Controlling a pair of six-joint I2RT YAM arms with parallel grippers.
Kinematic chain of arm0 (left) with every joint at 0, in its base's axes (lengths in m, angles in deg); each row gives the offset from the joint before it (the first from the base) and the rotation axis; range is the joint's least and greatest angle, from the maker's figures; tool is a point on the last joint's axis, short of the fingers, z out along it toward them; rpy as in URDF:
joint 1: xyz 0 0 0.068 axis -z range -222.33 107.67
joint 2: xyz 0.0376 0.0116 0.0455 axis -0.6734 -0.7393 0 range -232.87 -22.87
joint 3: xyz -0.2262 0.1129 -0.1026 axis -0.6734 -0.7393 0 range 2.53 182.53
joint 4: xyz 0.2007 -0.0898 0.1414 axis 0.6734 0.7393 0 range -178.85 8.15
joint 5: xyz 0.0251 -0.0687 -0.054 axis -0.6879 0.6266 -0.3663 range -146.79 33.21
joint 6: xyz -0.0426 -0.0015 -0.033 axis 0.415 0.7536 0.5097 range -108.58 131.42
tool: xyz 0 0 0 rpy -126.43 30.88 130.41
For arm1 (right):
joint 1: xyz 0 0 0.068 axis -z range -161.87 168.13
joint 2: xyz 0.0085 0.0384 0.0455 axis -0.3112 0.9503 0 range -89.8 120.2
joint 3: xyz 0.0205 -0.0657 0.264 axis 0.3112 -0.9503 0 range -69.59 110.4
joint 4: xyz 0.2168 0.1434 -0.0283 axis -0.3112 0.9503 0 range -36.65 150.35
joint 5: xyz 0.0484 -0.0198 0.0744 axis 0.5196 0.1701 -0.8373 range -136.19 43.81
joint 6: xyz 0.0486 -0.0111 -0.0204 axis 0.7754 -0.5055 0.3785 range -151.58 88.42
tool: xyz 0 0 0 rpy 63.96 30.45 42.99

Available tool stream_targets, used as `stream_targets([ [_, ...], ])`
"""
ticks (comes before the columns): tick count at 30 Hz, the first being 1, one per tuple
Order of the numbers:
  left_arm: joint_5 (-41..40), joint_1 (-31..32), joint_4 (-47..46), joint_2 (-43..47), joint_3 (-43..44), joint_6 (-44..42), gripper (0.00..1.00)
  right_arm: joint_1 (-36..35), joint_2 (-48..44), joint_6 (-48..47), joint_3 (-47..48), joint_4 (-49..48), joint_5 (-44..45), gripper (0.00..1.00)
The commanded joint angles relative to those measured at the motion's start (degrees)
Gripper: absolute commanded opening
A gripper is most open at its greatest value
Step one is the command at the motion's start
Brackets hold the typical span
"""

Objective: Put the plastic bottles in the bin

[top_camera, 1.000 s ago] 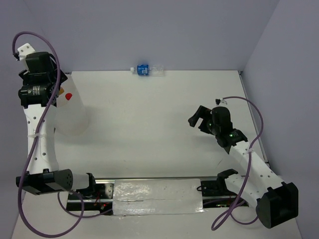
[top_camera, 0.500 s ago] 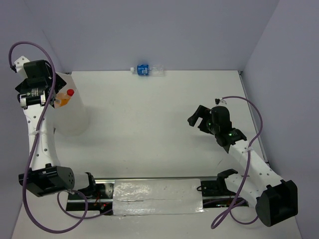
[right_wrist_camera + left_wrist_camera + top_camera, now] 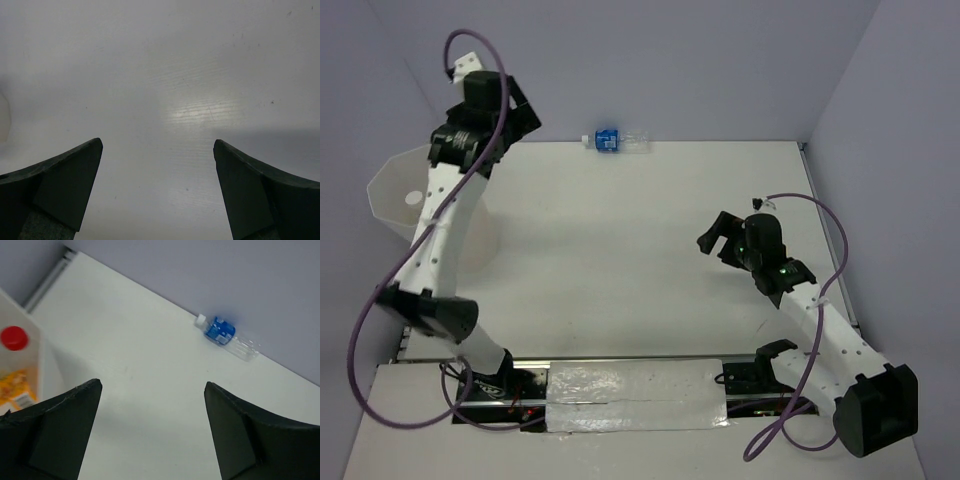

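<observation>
While my left gripper (image 3: 515,120) hangs over the far-left corner of the table (image 3: 620,260), its jaws stand wide apart with nothing between them. Right gripper (image 3: 713,238) is the same: spread wide, empty, low over bare table on the right side. Blue bottle (image 3: 615,141) lies on its side against the back wall, cap to the left, well apart from both grippers. Bin (image 3: 382,195) sits far left beside my left arm. Left wrist view shows a red-capped bottle (image 3: 15,370) lying inside it.
</observation>
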Motion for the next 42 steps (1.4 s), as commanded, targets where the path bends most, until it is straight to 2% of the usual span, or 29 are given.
stream_targets([
  [1,-0.3,4.0,3.6,-10.6,10.2,5.2,0.97,-0.3,-2.5,-0.2,2.0,0.6,1.4,1.00],
  [4,-0.1,7.1,6.2,-19.3,19.6,8.7,0.98,-0.2,-3.5,-0.5,2.0,1.6,2.3,0.99],
  [7,2.5,8.1,4.2,-24.3,22.1,12.7,0.99,-0.3,-4.0,-0.6,2.0,2.5,3.1,1.00],
  [13,9.2,8.2,-3.6,-30.7,20.5,21.8,0.99,-0.2,-4.1,-0.7,2.4,3.1,3.0,1.00],
  [18,15.8,8.2,-14.4,-37.0,20.7,32.7,1.00,-0.3,-2.7,-1.6,4.6,5.3,5.0,1.00],
  [28,13.0,6.8,-27.9,-50.3,21.1,51.3,1.00,-0.3,-3.3,-0.9,5.0,7.6,3.4,1.00],
  [35,13.4,5.8,-40.4,-58.0,19.1,57.3,1.00,-0.3,-2.0,-0.6,5.1,8.6,2.2,1.00],
  [36,14.2,5.3,-43.9,-60.5,21.2,57.1,1.00,-0.3,-1.3,-0.7,5.3,8.7,2.0,1.00],
  [39,15.0,4.6,-45.7,-65.5,25.1,57.8,0.99,-0.3,0.3,-0.9,5.1,8.6,1.6,1.00],
  [42,15.3,4.1,-50.0,-67.4,24.2,59.0,0.98,-0.3,1.9,-1.2,5.1,8.5,1.1,1.00],
])
